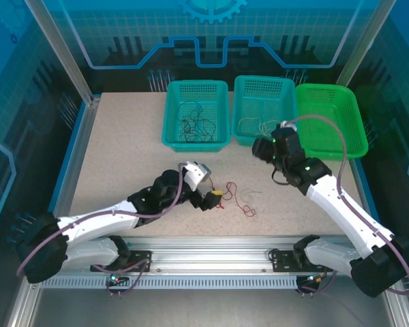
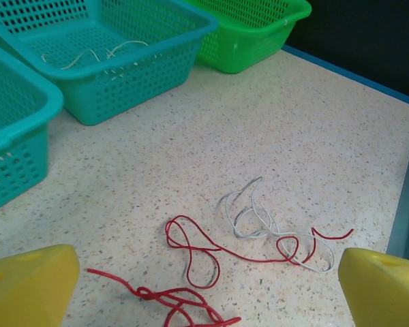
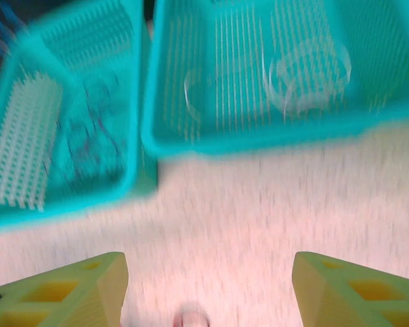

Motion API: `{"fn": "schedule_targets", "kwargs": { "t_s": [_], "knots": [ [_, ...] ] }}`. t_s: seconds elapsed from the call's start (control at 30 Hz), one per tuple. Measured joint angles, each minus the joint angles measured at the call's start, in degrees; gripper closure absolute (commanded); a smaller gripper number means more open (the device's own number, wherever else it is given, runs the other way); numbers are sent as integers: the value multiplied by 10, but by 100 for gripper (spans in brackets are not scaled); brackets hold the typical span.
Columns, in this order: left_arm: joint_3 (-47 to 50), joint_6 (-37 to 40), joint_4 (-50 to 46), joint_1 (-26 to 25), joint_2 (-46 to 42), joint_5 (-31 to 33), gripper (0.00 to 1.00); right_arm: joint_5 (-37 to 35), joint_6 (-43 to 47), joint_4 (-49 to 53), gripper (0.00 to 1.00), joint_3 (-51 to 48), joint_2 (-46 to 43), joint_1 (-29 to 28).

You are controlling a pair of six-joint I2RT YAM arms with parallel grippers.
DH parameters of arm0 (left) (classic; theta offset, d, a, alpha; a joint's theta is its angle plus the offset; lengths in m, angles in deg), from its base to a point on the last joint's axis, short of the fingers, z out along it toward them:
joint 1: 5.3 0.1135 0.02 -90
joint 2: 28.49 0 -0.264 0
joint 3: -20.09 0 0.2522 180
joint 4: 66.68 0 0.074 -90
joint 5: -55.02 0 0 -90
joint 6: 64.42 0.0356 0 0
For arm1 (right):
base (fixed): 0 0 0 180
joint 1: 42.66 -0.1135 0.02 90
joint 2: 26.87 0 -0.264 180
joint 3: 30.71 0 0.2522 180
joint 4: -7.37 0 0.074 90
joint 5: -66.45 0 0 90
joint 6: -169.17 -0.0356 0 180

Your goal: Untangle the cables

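Left fingers [image 2: 34,283] gaped empty over thin tangled red and whitish-grey wires [image 2: 184,246], likely to grab; right fingers [image 3: 347,289] parted, one o'clock.

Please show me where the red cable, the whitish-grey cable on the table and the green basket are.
Thin red cable [image 2: 177,297]: left wrist view, its knotted part.
Thin whitish-grey cable [image 2: 249,234]: left wrist view, its coiled loops.
Green plastic mesh basket [image 2: 255,41]: left wrist view, its side wall.
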Motion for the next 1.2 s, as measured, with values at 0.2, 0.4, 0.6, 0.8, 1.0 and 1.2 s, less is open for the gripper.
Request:
{"fn": "schedule_targets", "kwargs": {
  "t_s": [0.2, 0.4, 0.6, 0.8, 1.0, 1.2],
  "knots": [
    [-19, 0, 26, 0, 63, -8, 1, 43, -59, 79, 31, -36, 76, -59],
    [-19, -1, 31, 0, 75, -8, 1, 53, -100, 80, 35, -44, 178, -70],
    [-19, 0, 24, 0, 74, -8, 1, 56, -113, 42, 55, -57, 243, -70],
    [-19, 0, 23, 0, 74, -8, 1, 62, -136, 13, 91, -92, 262, -70],
    [-23, -1, 23, 0, 100, -8, 1, 56, -128, 5, 100, -100, 191, -70],
    [-48, -14, 24, 0, 151, -8, 1, 52, -114, 2, 96, -99, 96, -70]
  ]
}}
